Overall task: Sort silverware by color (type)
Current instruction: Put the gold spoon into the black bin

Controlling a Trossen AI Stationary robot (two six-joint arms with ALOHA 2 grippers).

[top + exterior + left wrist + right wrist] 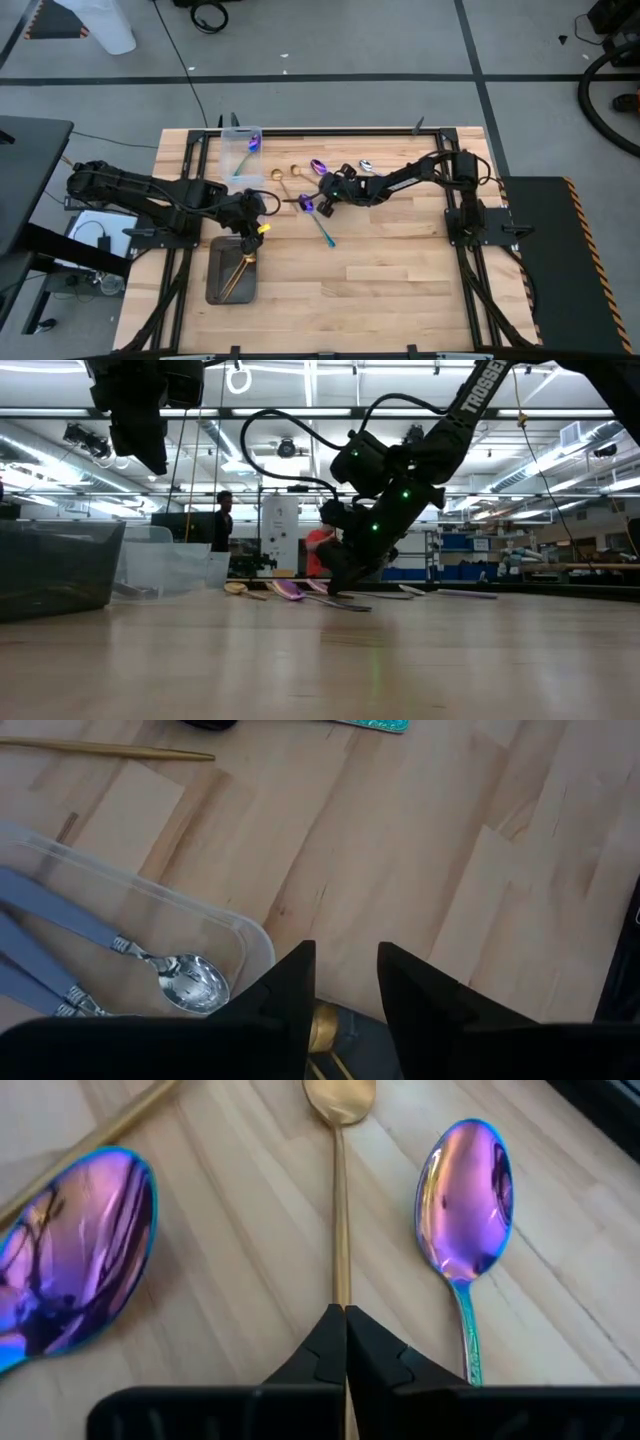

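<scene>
Lying loose on the wooden table (400, 270) near its far middle are several small spoons; the right wrist view counts two iridescent purple spoons (468, 1180) and one gold spoon (340, 1190) between them, with part of another gold handle at the edge; the overhead view adds a silver spoon (366, 164) farther back; the far clear plastic bin (242, 152) holds a purple spoon, and the one nearer the tray holds silver spoons with grey-blue handles; the dark grey tray (232, 270) holds gold pieces; the right gripper (345, 1342) is down at the table with its fingers pinched together on the gold spoon's thin handle; the left gripper (345, 985) hovers over the tray's far end, fingers partly apart, with something gold showing between them; whether it grips that I cannot tell.
</scene>
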